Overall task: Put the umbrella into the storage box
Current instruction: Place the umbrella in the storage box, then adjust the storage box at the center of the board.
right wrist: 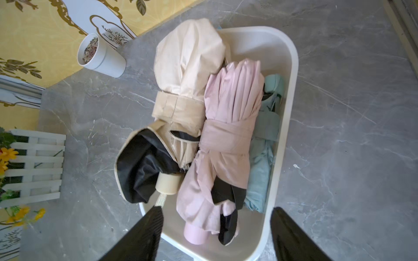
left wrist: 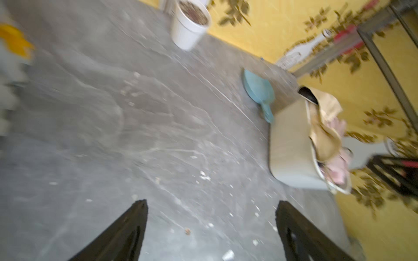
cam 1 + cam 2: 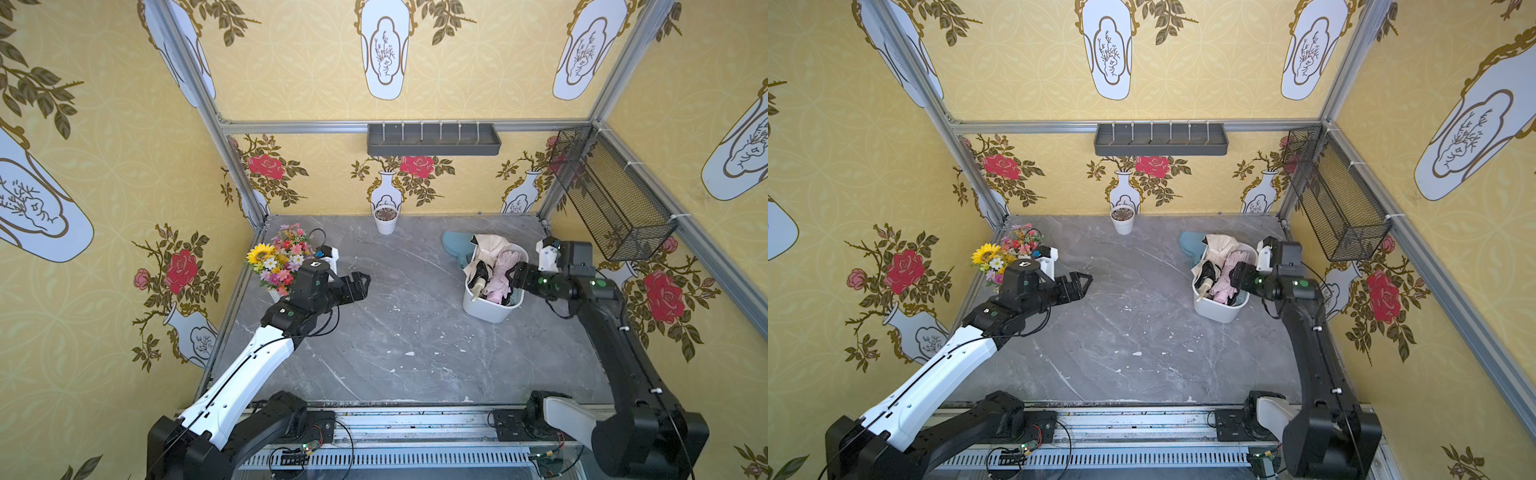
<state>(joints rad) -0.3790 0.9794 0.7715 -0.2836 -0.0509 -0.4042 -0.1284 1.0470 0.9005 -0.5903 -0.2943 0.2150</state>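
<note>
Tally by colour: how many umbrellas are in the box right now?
Cream umbrella: 1
Pink umbrella: 1
Teal umbrella: 1
Total: 3, all lying in the box.

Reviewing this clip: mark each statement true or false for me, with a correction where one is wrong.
1. The pink umbrella lies inside the storage box. True.
2. The right gripper is shut on the pink umbrella. False: its jaws stand open above the box, holding nothing.
3. A cream umbrella and a teal umbrella lie in the box too. True.
4. The left gripper holds an umbrella. False: it is open and empty over the table.
5. The small white pot stands inside the storage box. False: it stands on the table by the back wall.
</note>
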